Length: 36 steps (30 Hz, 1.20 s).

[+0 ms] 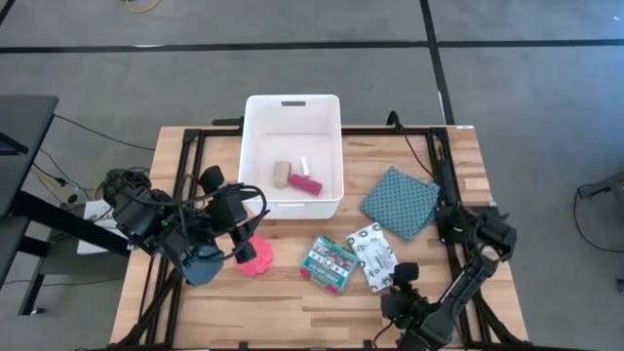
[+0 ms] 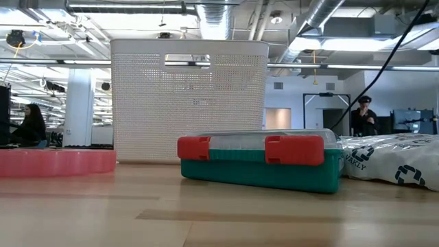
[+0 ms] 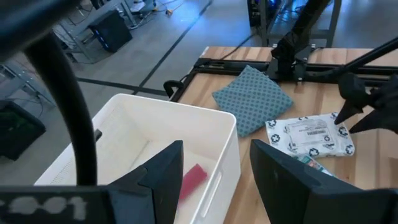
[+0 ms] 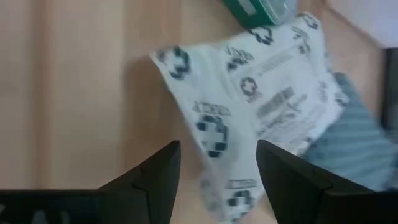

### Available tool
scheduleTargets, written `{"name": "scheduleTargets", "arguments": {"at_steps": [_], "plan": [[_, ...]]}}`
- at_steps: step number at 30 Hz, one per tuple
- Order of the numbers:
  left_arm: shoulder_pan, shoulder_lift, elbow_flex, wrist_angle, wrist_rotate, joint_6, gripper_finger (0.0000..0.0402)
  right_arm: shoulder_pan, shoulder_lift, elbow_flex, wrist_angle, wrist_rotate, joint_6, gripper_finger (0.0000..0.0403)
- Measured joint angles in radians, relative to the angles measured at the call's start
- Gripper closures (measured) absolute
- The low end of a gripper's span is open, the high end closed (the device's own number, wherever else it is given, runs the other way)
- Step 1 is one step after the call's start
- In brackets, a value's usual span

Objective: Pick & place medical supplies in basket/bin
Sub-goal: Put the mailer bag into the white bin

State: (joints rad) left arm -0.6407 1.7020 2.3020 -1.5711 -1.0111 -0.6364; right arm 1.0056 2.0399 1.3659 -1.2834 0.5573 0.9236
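The white bin (image 1: 292, 112) stands at the table's far middle and holds a beige roll (image 1: 282, 174), a white tube (image 1: 304, 166) and a magenta piece (image 1: 305, 183). The pink spiky disc (image 1: 255, 258), the teal box (image 1: 329, 261) and the white black-patterned pouch (image 1: 373, 255) lie flat on the wood nearer me. My left gripper (image 1: 244, 210) is open and empty above the bin's near left corner (image 3: 227, 134). My right gripper (image 4: 217, 168) is open just above the pouch's (image 4: 249, 106) near end, and I see no touch. The low view shows neither gripper.
A teal dotted cloth (image 1: 402, 201) lies right of the bin, beyond the pouch. Black frame rails (image 1: 444, 166) run along the table's left and right sides. Bare wood (image 1: 273, 312) shows along the near edge. People stand in the room beyond the table (image 2: 363, 113).
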Motion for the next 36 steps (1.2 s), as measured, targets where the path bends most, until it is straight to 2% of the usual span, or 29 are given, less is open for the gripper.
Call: {"name": "scheduleTargets", "arguments": {"at_steps": [7, 16, 23, 36], "plan": [[0.000, 0.000, 0.000, 0.000, -0.003, -0.025, 0.0226, -0.012, 0.076, 0.002, -0.113, 0.075, 0.057, 0.0211], [0.001, 0.000, 0.000, 0.000, -0.003, -0.032, 0.0226, -0.026, 0.074, -0.010, -0.125, 0.181, 0.093, 0.0219], [0.001, 0.000, 0.000, 0.000, -0.003, -0.031, 0.0226, -0.098, 0.075, -0.010, -0.128, 0.207, 0.035, 0.0226], [0.001, 0.000, 0.000, 0.000, 0.002, -0.031, 0.0226, -0.308, 0.075, -0.010, -0.110, 0.174, -0.209, 0.0252]]}}
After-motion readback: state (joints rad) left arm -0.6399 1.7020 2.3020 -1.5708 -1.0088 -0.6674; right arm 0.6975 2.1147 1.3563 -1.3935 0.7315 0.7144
